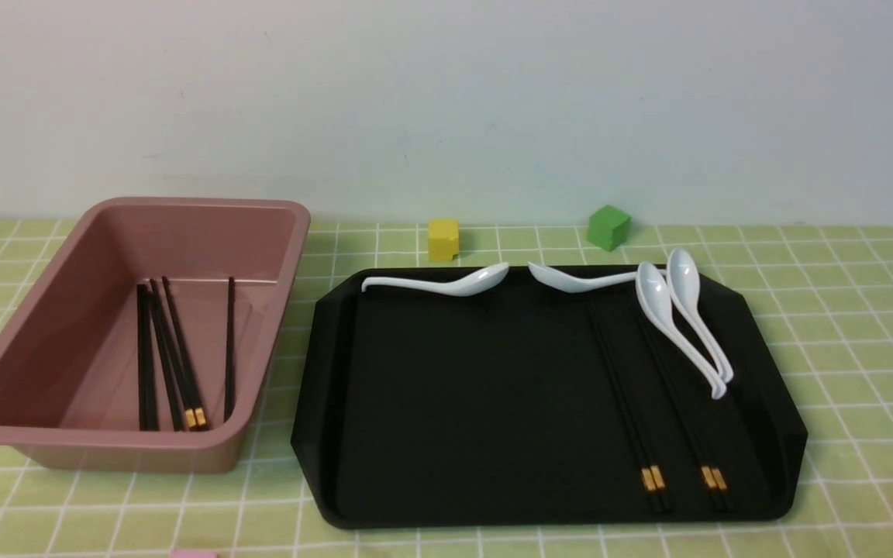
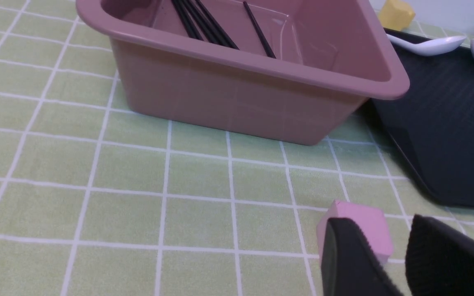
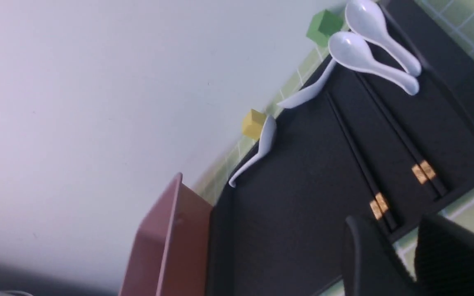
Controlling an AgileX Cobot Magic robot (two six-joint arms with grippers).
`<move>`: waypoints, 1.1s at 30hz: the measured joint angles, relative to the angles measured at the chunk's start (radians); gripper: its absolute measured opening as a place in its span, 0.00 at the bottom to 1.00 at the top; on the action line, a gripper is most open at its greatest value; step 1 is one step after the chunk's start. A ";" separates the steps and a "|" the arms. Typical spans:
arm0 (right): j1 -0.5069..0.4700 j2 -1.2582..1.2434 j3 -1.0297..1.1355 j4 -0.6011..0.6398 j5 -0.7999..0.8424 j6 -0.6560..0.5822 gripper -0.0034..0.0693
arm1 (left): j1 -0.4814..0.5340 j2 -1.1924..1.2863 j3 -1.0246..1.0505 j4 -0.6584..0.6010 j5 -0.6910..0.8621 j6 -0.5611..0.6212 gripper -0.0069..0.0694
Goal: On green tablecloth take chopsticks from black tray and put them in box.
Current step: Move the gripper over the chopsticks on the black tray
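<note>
Front view: four chopsticks point(image 1: 629, 395) still to box

Both my grippers, left point(image 2: 385, 255) and right point(image 3: 401, 255), have their fingers apart, nothing between them. Those sticks lie in the black tray point(image 1: 477, 403), right of the box point(image 1: 129, 457); white spoons point(image 1: 679, 329) sit at its far side.

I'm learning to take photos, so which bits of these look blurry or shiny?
Right wrist view: the black gripper looks soft and blurry up close, and the scene is a bit hazy. Left wrist view: the green gridded cloth looks fairly sharp. Front view: small bright shines show on the white ceramic spoons; the flat black tray looks dull and dark.
</note>
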 joint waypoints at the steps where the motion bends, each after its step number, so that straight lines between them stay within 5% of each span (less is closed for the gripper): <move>1: 0.000 0.000 -0.029 0.001 -0.005 -0.025 0.32 | 0.000 0.000 0.000 0.000 0.000 0.000 0.40; 6: 0.000 0.099 -0.255 -0.063 -0.030 -0.208 0.17 | 0.000 0.000 0.000 0.000 0.000 0.000 0.40; 7: 0.000 0.190 -0.377 -0.130 0.015 -0.281 0.08 | 0.000 0.000 0.000 0.000 0.000 0.000 0.40; 10: 0.000 0.400 -0.554 -0.252 0.166 -0.335 0.04 | 0.000 0.000 0.000 0.000 0.000 0.000 0.40; 16: 0.000 0.894 -0.753 -0.438 0.631 -0.284 0.05 | 0.000 0.000 0.000 0.000 0.000 0.000 0.40; 27: 0.206 1.487 -1.019 -0.514 0.625 -0.257 0.11 | 0.000 0.000 0.000 0.000 0.000 0.000 0.40; 33: 0.316 1.753 -1.224 -0.658 0.625 -0.102 0.32 | 0.000 0.000 0.000 0.000 0.000 0.000 0.40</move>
